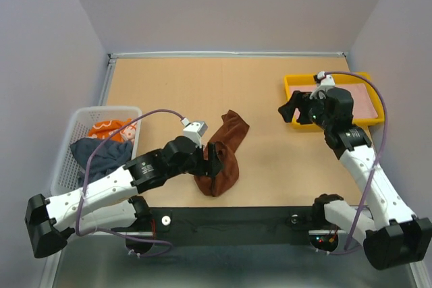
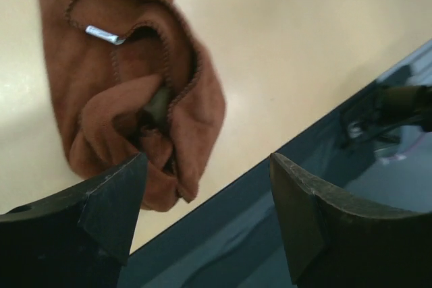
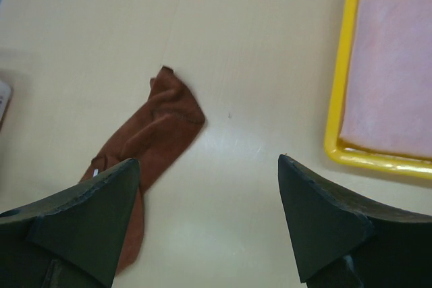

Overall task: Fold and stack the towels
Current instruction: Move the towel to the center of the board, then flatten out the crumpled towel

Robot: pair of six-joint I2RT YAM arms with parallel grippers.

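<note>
Our left gripper [image 2: 206, 166] stands spread wide with nothing between its fingers. The crumpled reddish-brown towel [image 2: 135, 85] lies just ahead of its left finger on the tan wooden table [image 1: 182, 92]. Our right gripper [image 3: 209, 166] is wide and bare too, with the yellow tray [image 3: 341, 99] and its pink cloth [image 3: 398, 65] just to its right. Out past our left arm, a white basket [image 1: 74, 139] holds a navy towel [image 1: 101, 153] and an orange towel [image 1: 108, 128]. Pale grey walls [image 1: 236, 5] enclose the table.
</note>
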